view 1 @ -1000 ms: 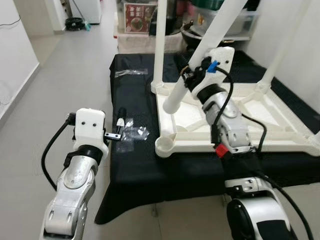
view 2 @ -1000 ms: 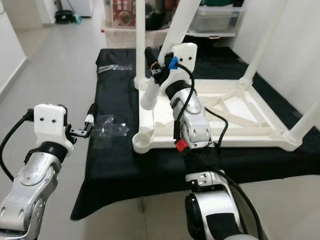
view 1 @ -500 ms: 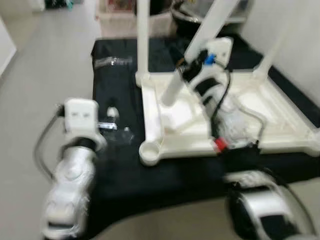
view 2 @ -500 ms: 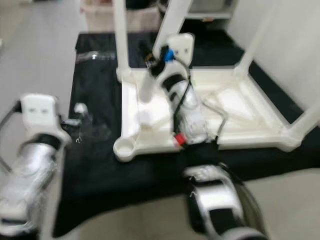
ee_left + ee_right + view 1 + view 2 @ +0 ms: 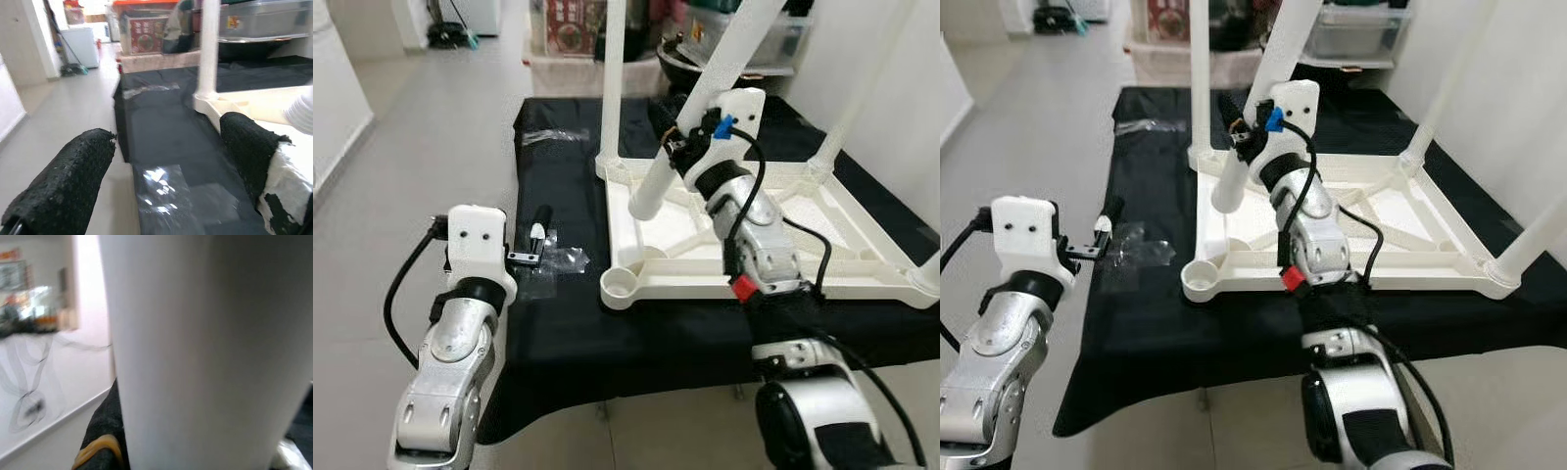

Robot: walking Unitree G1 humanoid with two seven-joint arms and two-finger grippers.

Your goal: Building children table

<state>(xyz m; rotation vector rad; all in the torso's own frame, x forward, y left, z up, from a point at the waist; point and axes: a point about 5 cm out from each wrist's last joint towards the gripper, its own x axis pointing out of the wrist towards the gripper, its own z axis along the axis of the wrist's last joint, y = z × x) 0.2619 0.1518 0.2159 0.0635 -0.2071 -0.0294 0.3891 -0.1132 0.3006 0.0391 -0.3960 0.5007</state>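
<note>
left gripper (image 5: 530,257): near left, at the left edge of the black cloth, fingers (image 5: 68,181) spread wide apart, nothing between them; hovers by the plastic bag
plastic bag (image 5: 558,262): clear, crinkled, flat on the cloth just past the left gripper, between it and the table top's near-left corner
black cloth (image 5: 568,333): covers the low work surface, hangs over the near edge
table top (image 5: 822,284): white plastic, upside down on the cloth, ribbed underside facing up, right of the bag
empty socket (image 5: 623,283): round cup at the near-left corner of the table top, no leg in it
right gripper (image 5: 677,147): above the table top's left part, pinching the loose leg; fingers pressed against its sides
loose leg (image 5: 700,103): white tube, tilted, lower end hanging over the table top's inside, apart from the empty socket, upper end runs up and right out of frame
fitted legs (image 5: 612,69): upright white tubes, one at far-left corner, others (image 5: 1440,93) at the right corners
second bag (image 5: 556,135): clear, on the cloth's far-left part
boxes (image 5: 570,24): far, on a pink-covered stand past the cloth
floor (image 5: 431,127): pale grey tile, left side
</note>
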